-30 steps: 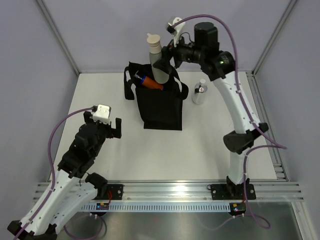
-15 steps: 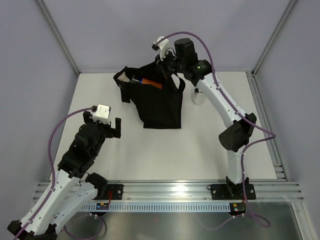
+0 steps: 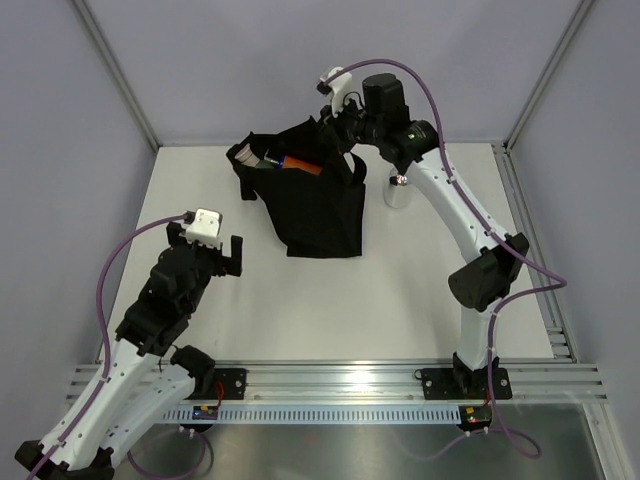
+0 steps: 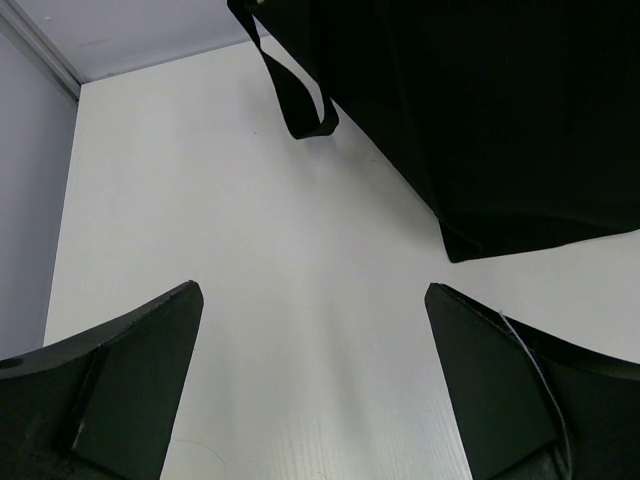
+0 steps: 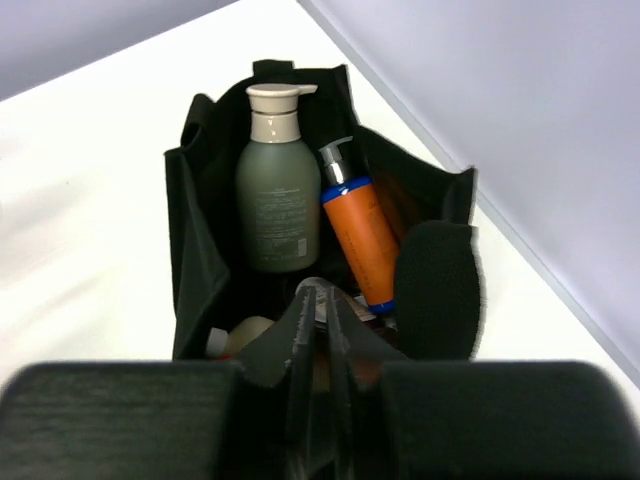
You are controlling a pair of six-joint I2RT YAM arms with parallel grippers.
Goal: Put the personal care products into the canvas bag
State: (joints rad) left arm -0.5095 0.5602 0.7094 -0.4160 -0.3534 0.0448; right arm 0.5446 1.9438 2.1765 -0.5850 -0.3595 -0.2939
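Observation:
The black canvas bag (image 3: pixel 320 215) stands at the back middle of the table. Its wall (image 5: pixel 190 260) shows in the right wrist view and its side (image 4: pixel 500 120) in the left wrist view. Inside lie the grey-green bottle with beige cap (image 5: pixel 278 205), an orange bottle with a blue band (image 5: pixel 360 235) and a cream bottle (image 5: pixel 245 335). The small silver bottle (image 3: pixel 398 190) stands on the table right of the bag. My right gripper (image 3: pixel 337 125) hovers over the bag's mouth, jaws together (image 5: pixel 320 295), nothing seen between them. My left gripper (image 3: pixel 225 255) is open and empty (image 4: pixel 312 292), left of the bag.
The white table (image 3: pixel 300 310) is walled by grey panels at the back and sides. A bag strap (image 4: pixel 300 110) hangs down on the bag's left side. An aluminium rail (image 3: pixel 340 380) runs along the near edge.
The right gripper held the grey-green bottle above the bag, lowered it in and let go. It now sits lower than at first, shut. The bag top spread leftward. The left arm stayed still.

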